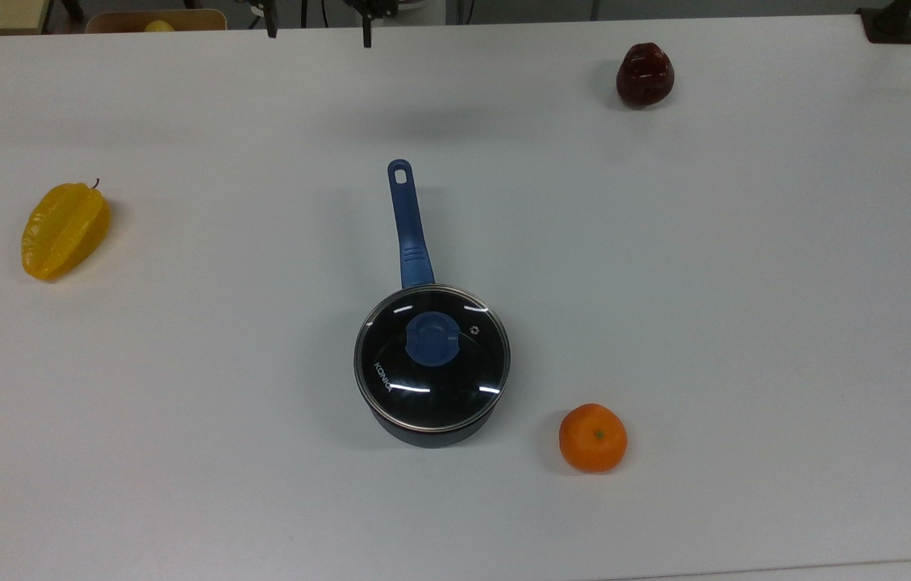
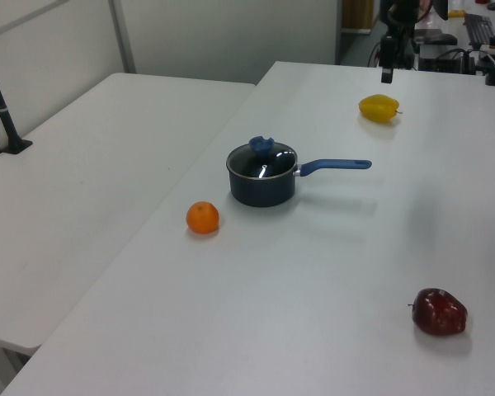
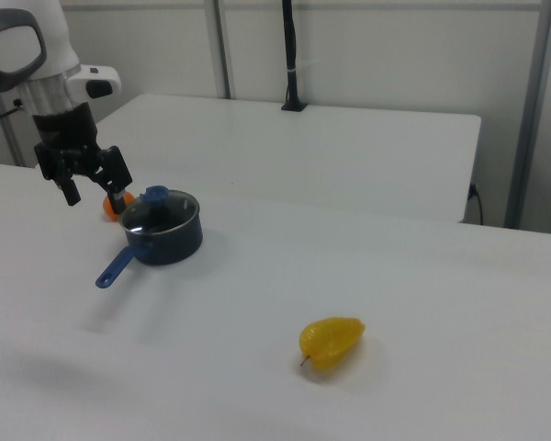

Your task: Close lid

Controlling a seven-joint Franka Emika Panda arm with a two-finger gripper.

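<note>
The glass lid (image 1: 432, 378) with its blue knob (image 1: 432, 339) lies flat on the dark pot (image 1: 423, 436), its metal rim level all around; in the left view the lid (image 2: 262, 159) also sits level on the pot (image 2: 262, 183). The pot's blue handle (image 1: 409, 226) points toward the top view's upper edge. My gripper (image 1: 317, 31) is high and far back from the pot, at the top view's upper edge, open with nothing between its fingers. In the right view the gripper (image 3: 96, 187) hangs open above the table on the right view's left, apart from the lid (image 3: 160, 210).
A yellow starfruit (image 1: 64, 230) lies at the top view's left, an orange (image 1: 593, 436) sits close to the pot at its lower right, and a dark red apple (image 1: 645, 75) rests at the upper right. A box (image 1: 155, 19) stands past the table's far edge (image 1: 665, 19).
</note>
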